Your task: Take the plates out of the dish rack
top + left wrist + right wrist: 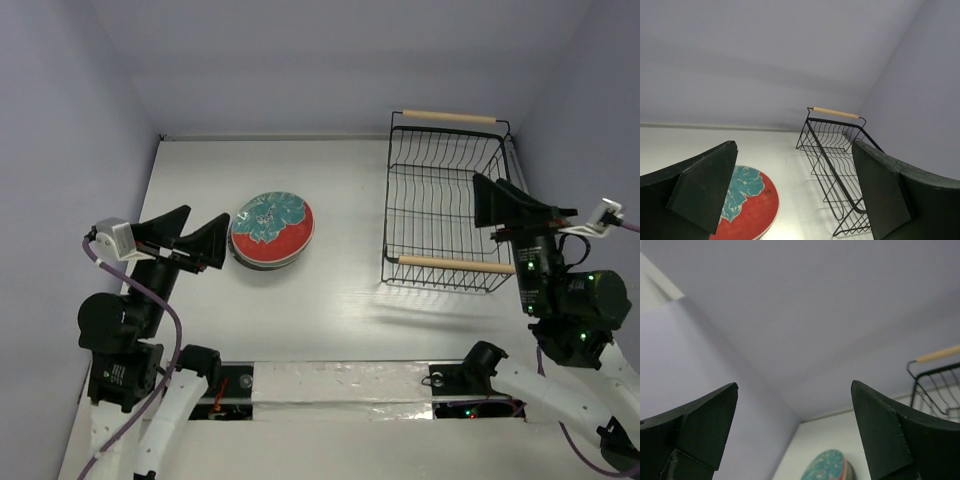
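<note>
Left pincer (208, 216) hangs well above the table (340, 330), its jaws wide apart and holding nothing, tips aimed at the plates (272, 230) just to its right. Right pincer (485, 205) is likewise spread and empty, poised at the right rim of the rack (445, 264), fingers pointing left over the wire. The plates sit in a flat stack left of centre, a red-and-teal one on top; how many lie beneath cannot be counted from the edges that show. No plate shows in the rack, which stands at the far right with one wooden handle near and one far, and its wires are open to view in the top and left wrist pictures. By that reading the unloading looks finished or at its last release, and the next move would be to draw both arms back toward their bases without brushing stack or rack. Room for that is good: bare table lies between stack and rack and along the near edge. The left wall is close behind the left arm, and the right wall crowds the right arm and the rack.
</note>
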`<state>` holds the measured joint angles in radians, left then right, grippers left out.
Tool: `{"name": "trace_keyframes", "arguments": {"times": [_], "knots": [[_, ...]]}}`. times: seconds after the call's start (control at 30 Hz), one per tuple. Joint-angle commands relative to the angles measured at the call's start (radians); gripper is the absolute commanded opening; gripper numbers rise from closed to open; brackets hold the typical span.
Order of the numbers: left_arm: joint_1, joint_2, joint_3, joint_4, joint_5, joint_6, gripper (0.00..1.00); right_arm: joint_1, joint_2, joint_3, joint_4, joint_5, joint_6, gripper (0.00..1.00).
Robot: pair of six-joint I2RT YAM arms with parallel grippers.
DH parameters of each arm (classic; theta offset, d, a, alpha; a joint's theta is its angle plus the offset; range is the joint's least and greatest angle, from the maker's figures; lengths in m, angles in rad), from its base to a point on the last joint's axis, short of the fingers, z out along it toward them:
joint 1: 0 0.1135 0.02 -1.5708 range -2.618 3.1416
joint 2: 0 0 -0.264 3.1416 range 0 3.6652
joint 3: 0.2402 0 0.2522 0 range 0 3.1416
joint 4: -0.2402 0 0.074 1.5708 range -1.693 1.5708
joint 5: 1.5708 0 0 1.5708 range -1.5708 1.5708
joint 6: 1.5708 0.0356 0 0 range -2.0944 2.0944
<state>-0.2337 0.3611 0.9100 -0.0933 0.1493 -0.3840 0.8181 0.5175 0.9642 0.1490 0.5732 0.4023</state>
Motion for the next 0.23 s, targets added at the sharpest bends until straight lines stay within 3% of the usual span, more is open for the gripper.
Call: {"name": "trace_keyframes", "arguments": {"times": [0.0, 0.2], "knots": [[0.007, 0.027, 0.009, 0.046, 0.006, -0.006, 0.99, 0.004, 0.035, -0.065, -0.068, 0.097, -0.042, 1.0], [0.007, 0.03, -0.026, 0.047, -0.002, -0.003, 0.99, 0.004, 0.042, -0.071, -0.058, 0.08, -0.043, 1.0]]}}
